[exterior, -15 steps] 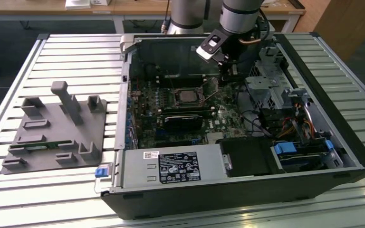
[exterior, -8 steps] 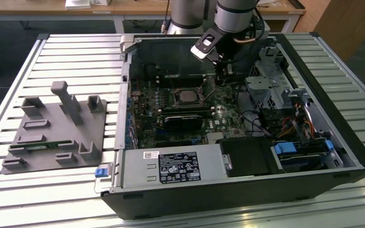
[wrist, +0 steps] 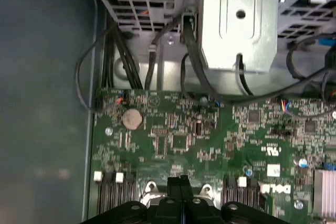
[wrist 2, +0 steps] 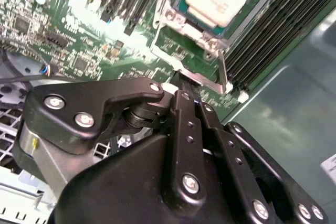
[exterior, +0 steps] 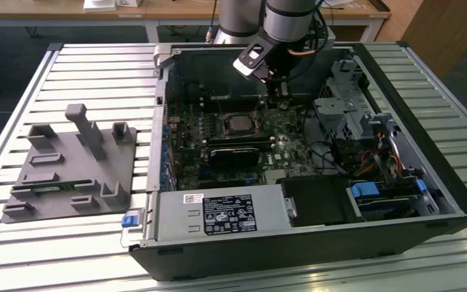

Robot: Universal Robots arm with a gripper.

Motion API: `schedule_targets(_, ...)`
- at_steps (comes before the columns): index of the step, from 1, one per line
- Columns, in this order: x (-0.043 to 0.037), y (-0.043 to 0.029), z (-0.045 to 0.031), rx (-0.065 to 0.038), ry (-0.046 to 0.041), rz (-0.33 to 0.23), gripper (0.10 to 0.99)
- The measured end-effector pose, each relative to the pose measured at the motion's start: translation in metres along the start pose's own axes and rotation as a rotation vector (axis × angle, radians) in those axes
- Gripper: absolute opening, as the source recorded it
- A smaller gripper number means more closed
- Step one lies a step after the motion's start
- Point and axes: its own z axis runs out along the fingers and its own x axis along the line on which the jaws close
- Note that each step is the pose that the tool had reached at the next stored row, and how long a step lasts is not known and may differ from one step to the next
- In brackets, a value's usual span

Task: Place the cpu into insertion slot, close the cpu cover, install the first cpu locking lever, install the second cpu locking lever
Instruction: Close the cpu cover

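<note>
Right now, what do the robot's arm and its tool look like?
The arm is a fat, round, silver-grey tube with a thin coppery cable by its wrist. A small black-and-white box sits there too. The tool is black metal, built of flat jointed bars dotted with shiny silver screws.

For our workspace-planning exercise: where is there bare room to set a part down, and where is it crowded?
Free: the slatted table on the camera's side of the grey fixture, and on the exterior view's right of the computer case. Crowded: inside the case, around the gripper near the insertion slot, and among the cables by the drive cage.
</note>
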Motion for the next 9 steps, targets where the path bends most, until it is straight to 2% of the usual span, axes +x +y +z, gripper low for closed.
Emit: schedule_targets(9,0.0003,-0.0116,-0.0001,0.0,0.0,0.0,0.106)
